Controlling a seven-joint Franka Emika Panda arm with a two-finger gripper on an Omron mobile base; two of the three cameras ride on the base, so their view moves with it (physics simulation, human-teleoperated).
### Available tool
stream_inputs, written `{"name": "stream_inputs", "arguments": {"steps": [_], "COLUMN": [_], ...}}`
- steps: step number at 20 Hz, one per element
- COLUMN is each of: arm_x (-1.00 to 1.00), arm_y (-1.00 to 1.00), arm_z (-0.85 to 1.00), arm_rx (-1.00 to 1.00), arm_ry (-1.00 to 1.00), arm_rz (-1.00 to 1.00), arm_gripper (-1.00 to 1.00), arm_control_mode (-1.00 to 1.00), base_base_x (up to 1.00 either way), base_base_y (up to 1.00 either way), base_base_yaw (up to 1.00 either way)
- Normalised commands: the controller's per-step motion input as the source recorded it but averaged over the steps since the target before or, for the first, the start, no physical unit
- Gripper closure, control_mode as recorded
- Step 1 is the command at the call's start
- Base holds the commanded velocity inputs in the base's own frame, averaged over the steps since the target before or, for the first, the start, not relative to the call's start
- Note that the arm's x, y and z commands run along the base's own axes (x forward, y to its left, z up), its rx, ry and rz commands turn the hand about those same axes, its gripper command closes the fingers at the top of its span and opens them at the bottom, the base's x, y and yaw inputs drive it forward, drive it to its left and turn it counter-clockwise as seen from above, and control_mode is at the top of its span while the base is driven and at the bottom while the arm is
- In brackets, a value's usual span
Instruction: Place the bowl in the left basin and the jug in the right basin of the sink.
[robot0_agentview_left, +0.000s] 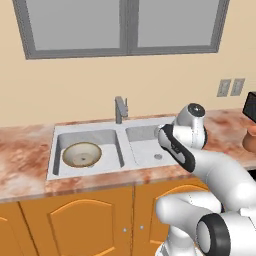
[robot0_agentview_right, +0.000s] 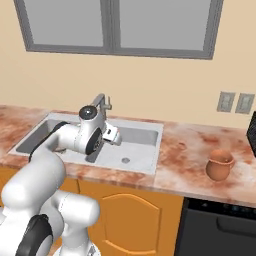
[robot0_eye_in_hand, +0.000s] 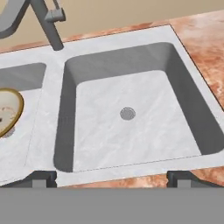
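The cream bowl (robot0_agentview_left: 81, 154) with its tan rim lies on the floor of the left basin (robot0_agentview_left: 107, 145); its edge also shows in the hand view (robot0_eye_in_hand: 6, 111). The terracotta jug (robot0_agentview_right: 220, 164) stands upright on the counter to the right of the sink (robot0_agentview_right: 159, 132). My gripper (robot0_eye_in_hand: 112, 177) hovers open above the right basin (robot0_eye_in_hand: 144, 127) with its round drain (robot0_eye_in_hand: 127, 113), and nothing is between its fingertips (robot0_eye_in_hand: 41, 177). From the right base view the hand (robot0_agentview_right: 115, 135) hangs over that basin, well left of the jug.
The grey faucet (robot0_agentview_left: 120, 109) rises behind the divider between the basins. A dark appliance (robot0_agentview_right: 251, 132) stands at the counter's far right, behind the jug. Marbled red counter (robot0_agentview_right: 190, 150) stretches between sink and jug. Orange cabinet doors (robot0_agentview_left: 80, 225) are below.
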Motion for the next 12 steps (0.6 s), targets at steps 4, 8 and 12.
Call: {"name": "stream_inputs", "arguments": {"steps": [4,8,12], "arm_x": [0.00,0.00,0.00], "arm_y": [0.00,0.00,0.00], "arm_z": [0.00,0.00,0.00], "arm_rx": [0.00,0.00,0.00], "arm_ry": [0.00,0.00,0.00], "arm_rz": [0.00,0.00,0.00], "arm_gripper": [-1.00,-1.00,-1.00], "arm_control_mode": [1.00,1.00,1.00], "base_base_x": [0.00,0.00,0.00], "base_base_y": [-0.63,-0.60,-0.56], "base_base_yaw": [0.00,0.00,0.00]}}
